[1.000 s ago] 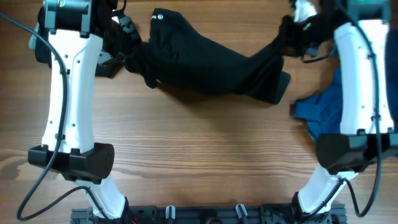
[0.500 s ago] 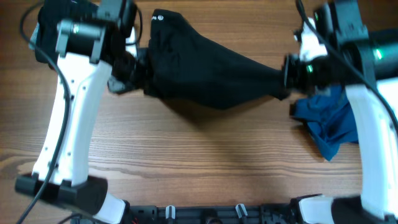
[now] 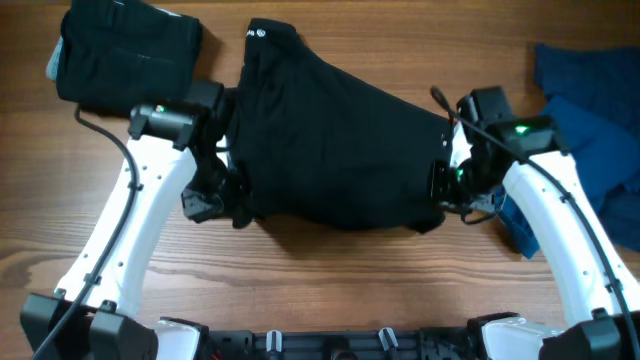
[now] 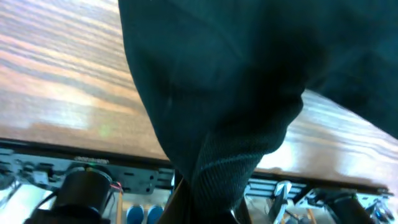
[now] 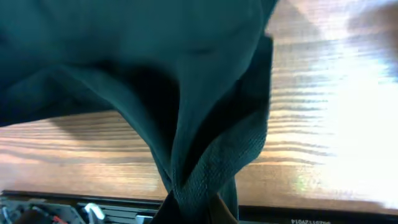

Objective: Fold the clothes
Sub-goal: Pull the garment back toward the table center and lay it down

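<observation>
The left tool (image 3: pixel 222 196) and right tool (image 3: pixel 447 188) each pinch a lower corner of the black shirt (image 3: pixel 335 150), spread between them across the centre of the worktop (image 3: pixel 330 280).

A black garment (image 4: pixel 236 93) is seen filling the frame from 12 to 3 o'clock, draped down and gathered into a bunch at 6 o'clock. A ribbed knit edge is shown on that bunch. It is pinched there by the left gripper (image 4: pixel 208 214), whose fingers are mostly hidden by the cloth. The wooden table (image 4: pixel 56 93) is exposed at 9 o'clock and again at 4 o'clock. A black rail (image 4: pixel 37 165) is seen along the table's edge at 8 o'clock, with a round black part (image 4: pixel 81 190) just below it.
</observation>
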`<state>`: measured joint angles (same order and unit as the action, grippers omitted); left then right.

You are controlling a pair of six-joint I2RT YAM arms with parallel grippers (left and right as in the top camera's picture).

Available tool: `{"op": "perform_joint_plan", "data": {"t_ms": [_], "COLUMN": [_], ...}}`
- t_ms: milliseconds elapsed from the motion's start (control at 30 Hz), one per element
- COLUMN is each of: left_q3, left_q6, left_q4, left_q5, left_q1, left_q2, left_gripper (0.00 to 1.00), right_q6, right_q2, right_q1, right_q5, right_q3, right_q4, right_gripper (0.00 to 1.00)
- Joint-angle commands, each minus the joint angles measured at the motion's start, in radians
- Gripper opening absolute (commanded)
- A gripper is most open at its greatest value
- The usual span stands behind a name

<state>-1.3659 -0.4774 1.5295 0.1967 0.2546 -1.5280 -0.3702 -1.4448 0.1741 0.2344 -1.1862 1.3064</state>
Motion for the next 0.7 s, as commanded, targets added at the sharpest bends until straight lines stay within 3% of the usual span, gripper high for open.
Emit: {"op": "perform_joint_plan", "data": {"t_ms": [0,267,667], "left_q3": [0.096,0.281,0.282], "left_q6": [-0.019,-0.178,-0.185], "left_q4": [-0.032,-0.166,-0.122], "left_q5": [0.066,0.079,0.043], "left_q1": [0.026,0.241,0.253], "left_q2": [0.025,0.025,0.035], "left_gripper": [0.04,0.04,0.04], "right_q6": [-0.051,-0.204,-0.19], "right_q2": [0.021,0.138,0.336], "right_q1": [0.002,0.002,0.002], "right_q5": [0.021,-0.134,-0.162], "right_q3": [0.05,0.052,0.052], "right_q4": [-0.014,0.035,0.184], "right_gripper": [0.04,0.05,0.07]}}
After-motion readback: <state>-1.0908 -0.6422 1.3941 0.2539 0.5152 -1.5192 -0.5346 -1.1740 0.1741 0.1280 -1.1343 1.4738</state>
